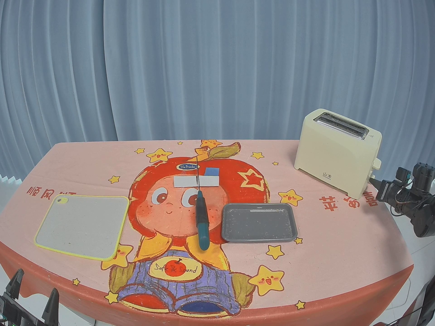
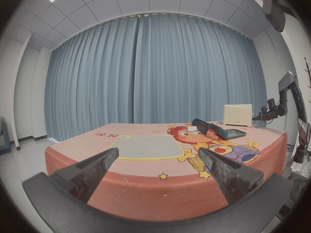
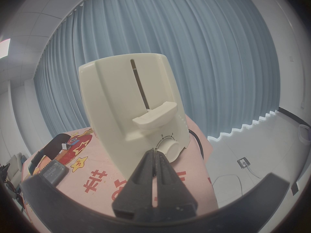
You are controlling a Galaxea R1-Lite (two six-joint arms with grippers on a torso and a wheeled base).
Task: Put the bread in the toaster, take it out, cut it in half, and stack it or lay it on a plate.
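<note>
R: right gripper pinched closed, tips just beside dial of toaster (lever low in its slot) | L: left gripper spread wide, well apart from toaster

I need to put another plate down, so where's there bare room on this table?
Widest bare patch: the far-left corner behind the cutting board. Also open: between the grey tray and the toaster, and along the near edge in front of the tray. Tightest: the knife close beside the tray, and the right gripper at the toaster's knob end.
</note>
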